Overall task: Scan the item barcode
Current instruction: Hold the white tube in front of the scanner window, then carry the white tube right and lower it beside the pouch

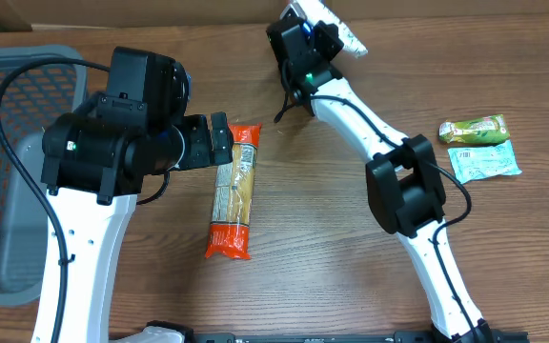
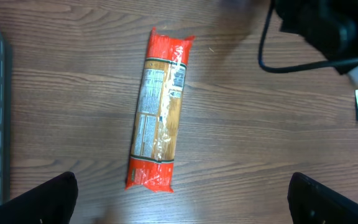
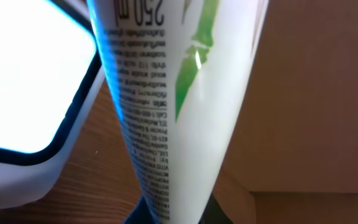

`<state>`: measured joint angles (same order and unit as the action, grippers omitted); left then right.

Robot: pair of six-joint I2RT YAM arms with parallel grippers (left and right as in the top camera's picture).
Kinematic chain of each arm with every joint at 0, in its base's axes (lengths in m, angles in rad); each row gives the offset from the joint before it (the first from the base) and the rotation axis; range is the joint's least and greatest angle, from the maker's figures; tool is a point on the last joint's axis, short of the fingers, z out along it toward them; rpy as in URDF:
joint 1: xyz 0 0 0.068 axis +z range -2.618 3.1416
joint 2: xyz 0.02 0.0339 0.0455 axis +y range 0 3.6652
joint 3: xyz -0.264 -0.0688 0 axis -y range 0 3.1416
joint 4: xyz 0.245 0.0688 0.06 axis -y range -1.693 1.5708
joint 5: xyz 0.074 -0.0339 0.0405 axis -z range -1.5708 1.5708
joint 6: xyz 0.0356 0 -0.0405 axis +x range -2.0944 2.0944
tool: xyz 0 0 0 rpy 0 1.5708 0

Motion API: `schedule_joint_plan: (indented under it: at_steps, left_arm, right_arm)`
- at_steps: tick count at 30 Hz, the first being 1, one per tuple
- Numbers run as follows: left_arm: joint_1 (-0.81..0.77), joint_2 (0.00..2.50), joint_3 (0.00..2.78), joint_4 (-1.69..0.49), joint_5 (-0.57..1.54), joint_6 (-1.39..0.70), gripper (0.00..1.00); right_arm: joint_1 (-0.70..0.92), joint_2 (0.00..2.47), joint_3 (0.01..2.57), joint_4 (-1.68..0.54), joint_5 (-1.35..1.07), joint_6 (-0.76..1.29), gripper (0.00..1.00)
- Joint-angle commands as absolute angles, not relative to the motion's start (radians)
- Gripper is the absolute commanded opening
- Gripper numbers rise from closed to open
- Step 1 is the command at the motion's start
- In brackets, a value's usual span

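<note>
White tube (image 3: 166,93) pinched in right tool (image 1: 324,30), long axis across tool, beside lit scanner (image 3: 17,81); left tool (image 2: 185,194) spread.

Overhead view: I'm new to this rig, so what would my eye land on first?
The long pasta packet with orange ends lies mid-table, beside the open left gripper. At the far edge the right gripper is shut on a white tube with green print. A green snack packet lies far right.
</note>
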<state>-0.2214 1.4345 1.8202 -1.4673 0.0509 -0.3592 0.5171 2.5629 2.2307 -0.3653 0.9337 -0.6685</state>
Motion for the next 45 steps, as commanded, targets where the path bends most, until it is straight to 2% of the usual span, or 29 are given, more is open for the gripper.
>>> schedule_joint_plan:
  at_steps: [1, 21, 23, 27, 31, 36, 40, 45]
  left_arm:
    - [-0.223, 1.436, 1.835, -1.466, 0.048, -0.337, 1.0]
    - [-0.223, 1.436, 1.835, -1.466, 0.048, -0.337, 1.0]
    - [-0.223, 1.436, 1.835, -1.466, 0.048, -0.337, 1.0]
    - [-0.223, 1.436, 1.835, -1.466, 0.048, -0.337, 1.0]
    - [-0.223, 1.436, 1.835, -1.466, 0.048, -0.337, 1.0]
    - [-0.223, 1.436, 1.835, -1.466, 0.048, -0.337, 1.0]
    - [-0.223, 1.436, 1.835, -1.466, 0.048, -0.337, 0.99]
    - [-0.223, 1.436, 1.835, -1.466, 0.048, -0.337, 1.0]
  right_arm:
    - [0.516, 2.566, 2.245, -0.344, 0.995, -0.67, 0.04]
    - [0.537, 2.545, 2.245, -0.354, 1.03, -0.694, 0.04]
    - [0.539, 2.492, 2.245, -0.403, 1.028, -0.616, 0.04]
    - [0.528, 2.317, 2.246, -0.672, 0.867, -0.341, 0.04]
    - [0.451, 2.159, 2.246, -0.937, 0.508, -0.016, 0.04]
    - [0.247, 2.094, 2.245, -1.146, 0.064, 0.325, 0.04]
    - [0.08, 2.131, 2.217, -1.221, -0.13, 0.463, 0.04]
    - [-0.06, 2.179, 2.094, -1.14, -0.141, 0.593, 0.04]
